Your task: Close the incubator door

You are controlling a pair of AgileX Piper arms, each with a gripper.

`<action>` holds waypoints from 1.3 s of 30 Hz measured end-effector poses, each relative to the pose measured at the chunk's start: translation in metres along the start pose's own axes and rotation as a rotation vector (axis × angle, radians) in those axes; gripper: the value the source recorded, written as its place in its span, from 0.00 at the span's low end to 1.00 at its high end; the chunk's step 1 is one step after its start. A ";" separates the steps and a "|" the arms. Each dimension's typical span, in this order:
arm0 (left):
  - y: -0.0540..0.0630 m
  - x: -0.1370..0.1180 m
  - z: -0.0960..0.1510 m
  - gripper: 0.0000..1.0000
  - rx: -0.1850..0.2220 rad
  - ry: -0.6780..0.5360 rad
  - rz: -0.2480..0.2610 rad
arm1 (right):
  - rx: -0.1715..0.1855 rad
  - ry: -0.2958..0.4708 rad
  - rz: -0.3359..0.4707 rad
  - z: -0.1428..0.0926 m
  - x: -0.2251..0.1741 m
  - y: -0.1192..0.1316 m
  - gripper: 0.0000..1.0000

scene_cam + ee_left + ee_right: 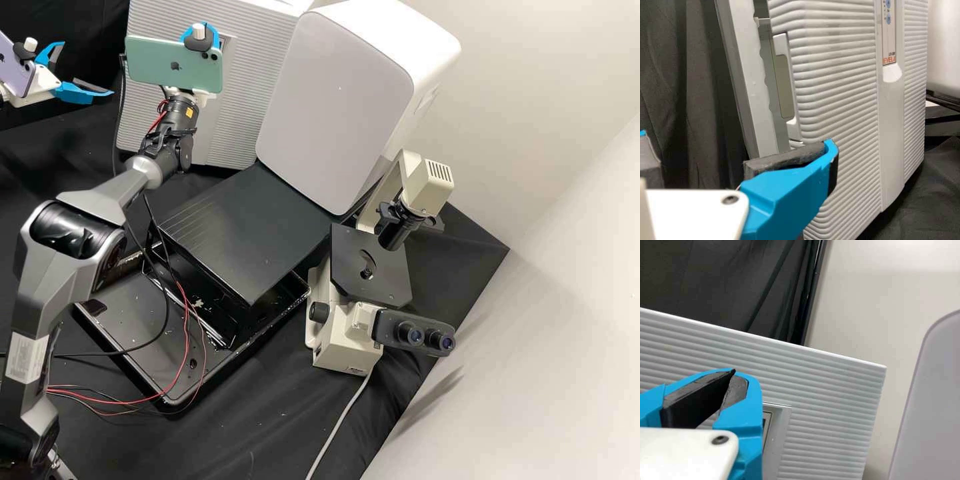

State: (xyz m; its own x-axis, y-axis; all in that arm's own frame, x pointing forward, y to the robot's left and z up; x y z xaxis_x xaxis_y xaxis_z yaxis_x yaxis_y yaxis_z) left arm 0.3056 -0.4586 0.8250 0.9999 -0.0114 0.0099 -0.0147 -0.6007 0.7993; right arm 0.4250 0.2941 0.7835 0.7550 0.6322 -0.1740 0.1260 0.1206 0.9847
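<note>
High view: toward the counter's (293,427) far edge, the left end effector (87,69), released, faces the ajar door (247,80). The right one (734,373) is clenched (likely for blunt pushing).

1. The left gripper (87,69) has its blue fingers wide apart.
2. The right gripper (213,35) is near the bumpy incubator door (248,73), and a green phone (150,63) sits on its arm.
3. A big white box (333,100) stands near the door.
4. A microscope (343,341) stands on black cloth (267,433), near a black tray (123,320).
</note>
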 end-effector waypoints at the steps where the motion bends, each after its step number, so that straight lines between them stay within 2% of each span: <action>1: 0.000 0.000 0.000 1.00 0.000 0.000 0.000 | 0.000 0.004 -0.001 0.001 0.002 -0.001 0.00; 6: 0.000 0.000 0.000 1.00 0.000 0.000 0.000 | 0.001 0.018 -0.012 -0.003 0.010 0.001 0.00; 12: 0.000 0.000 0.000 1.00 0.000 0.000 0.000 | 0.006 0.040 -0.039 -0.018 0.028 0.000 0.00; 17: 0.000 0.000 0.000 1.00 0.000 0.000 0.000 | 0.012 0.028 -0.074 -0.026 0.045 -0.008 0.00; 20: 0.000 0.000 0.000 1.00 0.000 0.000 0.000 | 0.010 0.006 -0.094 -0.025 0.052 -0.015 0.00; 22: 0.000 0.000 0.000 1.00 0.000 0.000 0.000 | -0.005 -0.001 -0.093 -0.024 0.057 -0.015 0.00; 26: 0.000 0.000 0.000 1.00 0.000 0.000 0.000 | 0.003 -0.017 -0.093 -0.019 0.064 -0.018 0.00; 27: 0.000 0.000 0.000 1.00 0.000 0.000 0.000 | -0.002 -0.022 -0.092 -0.019 0.066 -0.017 0.00; 29: 0.000 0.000 0.000 1.00 0.000 0.000 0.000 | -0.033 -0.031 -0.090 -0.016 0.070 -0.018 0.00; 33: 0.000 0.000 0.000 1.00 0.000 0.000 0.000 | -0.052 -0.059 -0.078 -0.006 0.077 -0.019 0.00; 35: 0.000 0.000 0.000 1.00 0.000 0.000 0.000 | -0.074 -0.083 -0.076 0.001 0.080 -0.021 0.00; 39: 0.000 0.000 0.000 1.00 0.000 0.000 -0.002 | -0.084 -0.129 -0.059 0.014 0.086 -0.023 0.00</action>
State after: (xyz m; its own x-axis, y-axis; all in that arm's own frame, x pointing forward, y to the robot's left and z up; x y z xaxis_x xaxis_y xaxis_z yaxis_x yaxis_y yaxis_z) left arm 0.3056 -0.4585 0.8249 0.9999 -0.0101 0.0086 -0.0129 -0.6007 0.7994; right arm 0.4957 0.3348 0.7465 0.8249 0.5191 -0.2238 0.1231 0.2215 0.9674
